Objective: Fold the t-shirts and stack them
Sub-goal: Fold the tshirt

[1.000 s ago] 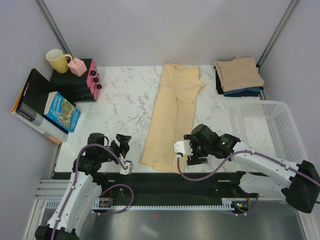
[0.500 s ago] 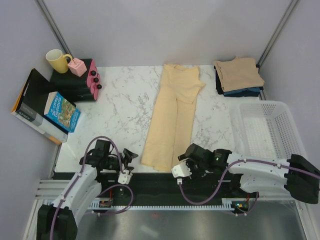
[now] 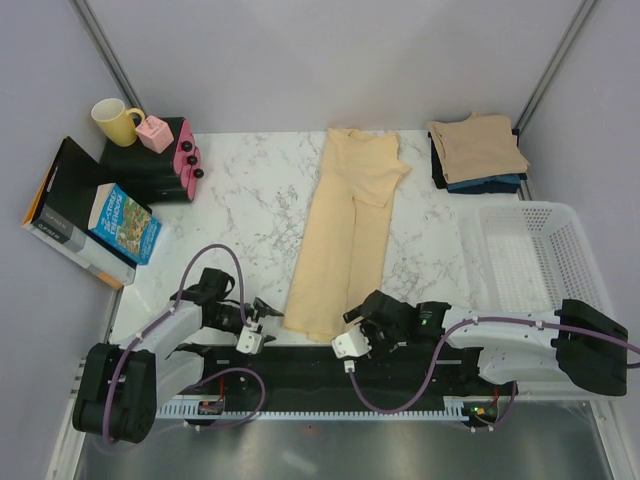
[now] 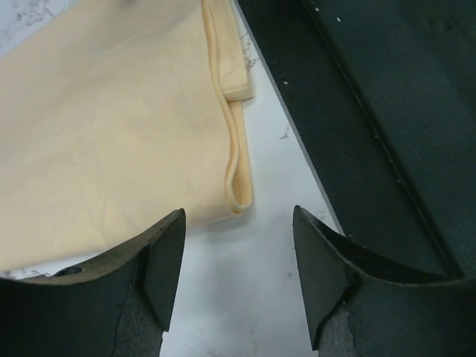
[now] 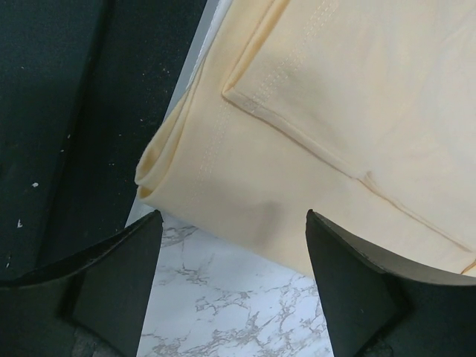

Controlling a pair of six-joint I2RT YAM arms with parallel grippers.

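Note:
A pale yellow t-shirt (image 3: 345,235) lies folded lengthwise into a long strip down the middle of the marble table. Its near hem reaches the front edge. My left gripper (image 3: 264,314) is low at the hem's left corner and open; the folded corner (image 4: 236,195) lies just beyond its fingertips (image 4: 172,227). My right gripper (image 3: 368,318) is low at the hem's right corner, also open, with the doubled hem (image 5: 223,160) just ahead of its jaws. Neither touches cloth. At the back right, a folded tan t-shirt (image 3: 478,148) tops a stack of dark ones (image 3: 487,184).
A white mesh basket (image 3: 530,262) stands at the right edge. On the left are books (image 3: 122,224), a yellow mug (image 3: 115,121), a pink box (image 3: 155,133) and a black case (image 3: 150,170). A dark rail (image 3: 300,368) runs along the table's near edge.
Both arms have dropped and drawn back to the near edge, ending at the two corners of the yellow shirt's hem. The left jaws have narrowed somewhat.

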